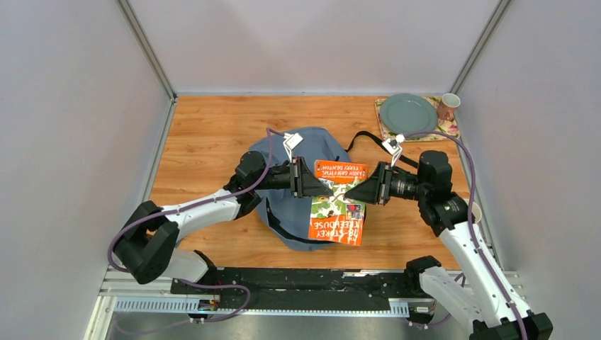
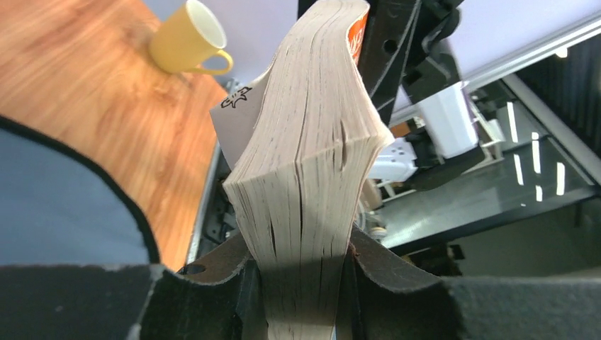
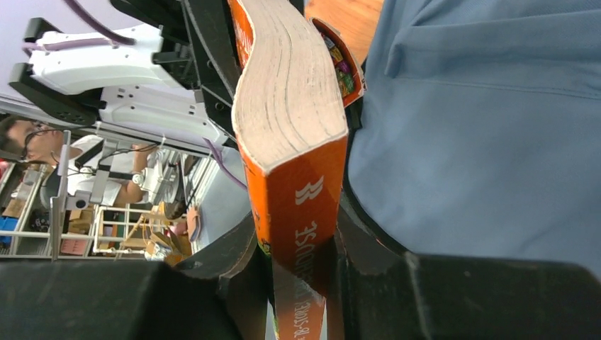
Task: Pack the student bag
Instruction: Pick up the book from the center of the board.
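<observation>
The grey-blue student bag (image 1: 280,152) lies flat in the middle of the table, with black straps trailing off it; it also shows in the right wrist view (image 3: 489,134). A thick orange paperback book (image 1: 338,205) is held above the bag between both grippers. My left gripper (image 1: 317,183) is shut on the book's page edge (image 2: 305,212). My right gripper (image 1: 352,193) is shut on the orange spine (image 3: 301,212) from the opposite side. The book bends slightly between them.
A grey-green plate (image 1: 407,113) on a patterned mat and a small cup (image 1: 448,106) stand at the far right corner. A yellow mug (image 2: 188,41) sits by the table's right edge. Grey walls close in the table.
</observation>
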